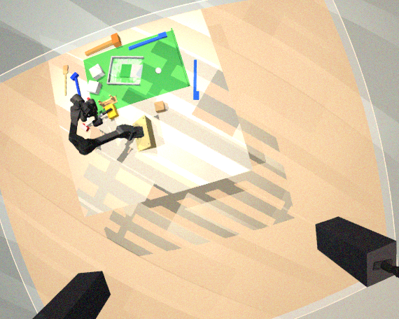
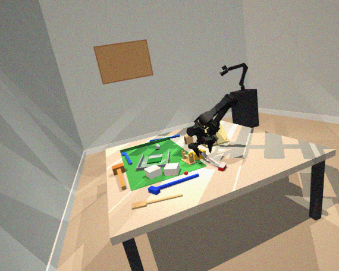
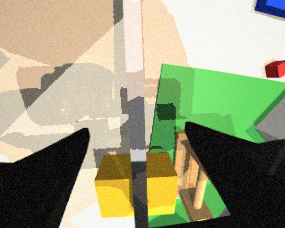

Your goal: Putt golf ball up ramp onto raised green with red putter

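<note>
pale table (image 2: 256, 166), green mat (image 1: 169, 59) at its far corner. gripper (image 3: 135, 150) spread wide, empty, straddling the putter (image 3: 135, 115) shaft by its yellow stand (image 3: 160, 182). ball (image 1: 158, 70) sits on the mat. best to centre on the shaft, drop straight, then squeeze.
</note>
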